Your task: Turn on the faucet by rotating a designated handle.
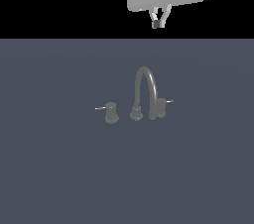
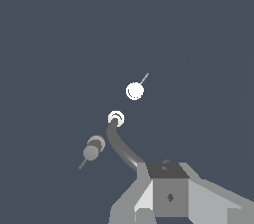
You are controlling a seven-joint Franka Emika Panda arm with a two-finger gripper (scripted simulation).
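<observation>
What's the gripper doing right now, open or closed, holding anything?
Gripper: fingertips look nearly together, holding nothing, high above the faucet; open or shut cannot be told.

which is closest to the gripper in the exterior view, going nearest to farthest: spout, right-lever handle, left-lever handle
Measured from the gripper, high above the faucet:
1. Gooseneck spout: its arch top sits just below the gripper.
2. Handle with the right-jutting lever: at the exterior view's right, just right of and behind the arch's drooping end.
3. Handle with the left-jutting lever: farthest, at the exterior view's left.
</observation>
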